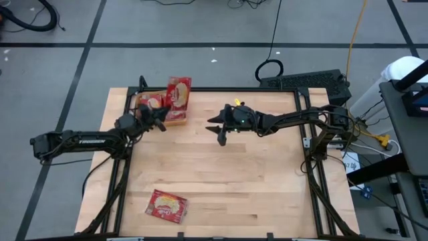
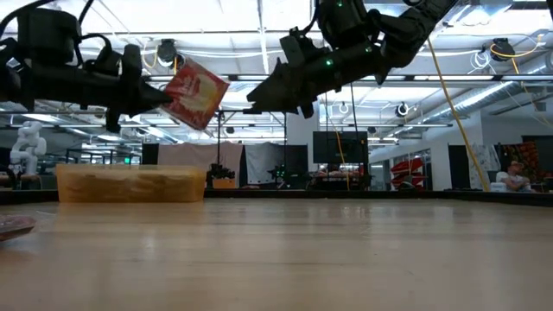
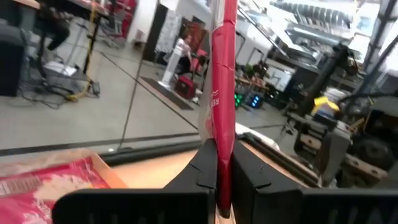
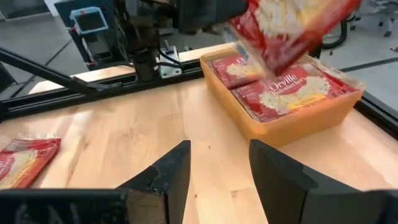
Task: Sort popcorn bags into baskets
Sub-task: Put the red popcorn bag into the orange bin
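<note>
My left gripper point(image 1: 160, 115) is shut on one red popcorn bag point(image 1: 178, 92), held in the air over the orange bin point(image 1: 142, 100) at the table's far left. The bin point(image 4: 292, 121) rests flat on the table and holds more red bags point(image 4: 283, 93) lying flat inside it. My right gripper point(image 1: 221, 131) hovers open above the middle of the table, right of the bin, touching nothing; its fingers point(image 4: 180, 168) point toward the bin. Another bag lies flat near the table's near edge. My left gripper point(image 3: 224, 158) pinches the popcorn bag by one end point(image 3: 222, 146) between its two fingers, which come roughly level from the table's left. The bag point(image 2: 195, 93) is lifted clear above the bin, standing on edge and tilted, its free end sticking out beyond the fingertips.
A black frame point(image 1: 214, 89) runs along the table's far and side edges. Bare wood lies between the bin and the near bag point(image 4: 25, 158). In the low view, the bag's edge point(image 2: 13, 226) shows at the left. People are in the room beyond the table.
</note>
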Robot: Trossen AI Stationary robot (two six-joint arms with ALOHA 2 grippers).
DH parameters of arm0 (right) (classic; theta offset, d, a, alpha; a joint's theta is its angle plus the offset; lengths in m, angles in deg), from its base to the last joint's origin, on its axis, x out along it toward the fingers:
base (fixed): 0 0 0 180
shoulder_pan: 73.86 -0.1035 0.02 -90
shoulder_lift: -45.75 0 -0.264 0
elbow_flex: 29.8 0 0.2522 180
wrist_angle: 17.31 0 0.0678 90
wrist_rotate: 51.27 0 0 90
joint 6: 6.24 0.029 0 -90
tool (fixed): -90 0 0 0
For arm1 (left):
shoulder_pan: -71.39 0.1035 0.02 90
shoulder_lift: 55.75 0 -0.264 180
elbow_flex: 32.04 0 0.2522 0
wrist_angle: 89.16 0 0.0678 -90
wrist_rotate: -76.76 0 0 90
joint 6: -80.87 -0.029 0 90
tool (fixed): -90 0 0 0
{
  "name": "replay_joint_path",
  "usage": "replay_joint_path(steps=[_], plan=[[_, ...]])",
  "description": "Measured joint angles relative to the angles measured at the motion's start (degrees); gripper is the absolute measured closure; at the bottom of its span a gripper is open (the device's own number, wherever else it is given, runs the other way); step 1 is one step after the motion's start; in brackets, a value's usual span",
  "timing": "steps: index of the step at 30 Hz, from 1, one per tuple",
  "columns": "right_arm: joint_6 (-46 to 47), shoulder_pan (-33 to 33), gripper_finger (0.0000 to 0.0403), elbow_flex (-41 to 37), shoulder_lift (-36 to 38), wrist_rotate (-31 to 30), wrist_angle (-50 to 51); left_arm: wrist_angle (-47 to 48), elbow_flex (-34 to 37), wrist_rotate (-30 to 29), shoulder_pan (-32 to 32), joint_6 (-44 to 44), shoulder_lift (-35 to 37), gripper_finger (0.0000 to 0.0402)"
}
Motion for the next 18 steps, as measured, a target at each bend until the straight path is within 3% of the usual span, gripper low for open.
replay_joint_path(steps=[6,14,18], plan=[[-1.7,0.2,0.0246,-0.7,0.0,-0.1,-0.1,2.4,-2.1,-2.2,1.9,1.2,0.0,0.0386],[-5.3,0.2,0.0245,-0.7,0.0,-0.1,0.0,24.4,-15.3,-7.3,0.3,-1.4,0.0,0.0386],[-6.3,0.2,0.0245,-0.7,0.0,-0.1,0.0,26.8,-17.5,-9.5,0.4,-1.7,0.0,0.0386]])
